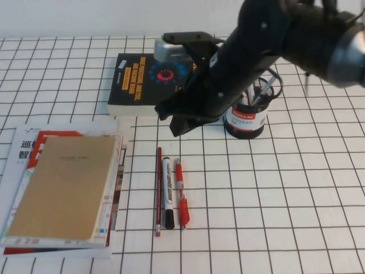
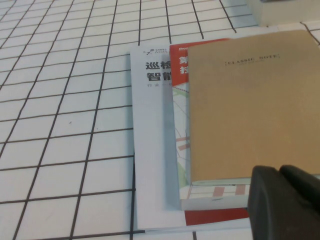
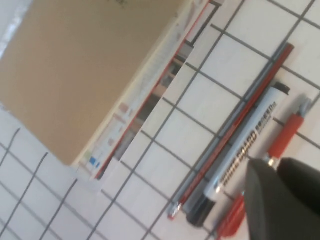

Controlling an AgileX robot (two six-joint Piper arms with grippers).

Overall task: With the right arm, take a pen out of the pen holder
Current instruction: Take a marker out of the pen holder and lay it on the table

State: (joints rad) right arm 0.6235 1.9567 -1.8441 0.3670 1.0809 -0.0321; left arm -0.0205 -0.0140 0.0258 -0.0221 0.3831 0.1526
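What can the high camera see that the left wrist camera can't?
Only the high view shows the black book's orange lettering, the round black pen holder with a red-and-white label, three writing tools lying in a row, and the right gripper hanging above the table between book and tools. Only the left wrist view shows the left gripper, jaws together, hovering by the tan card-covered notebook. Both show that notebook, the white booklet under it and the white gridded table.

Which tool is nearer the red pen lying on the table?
Right. The right tool hangs close to the red pen; the left tool is over the tan notebook's edge, away from it.
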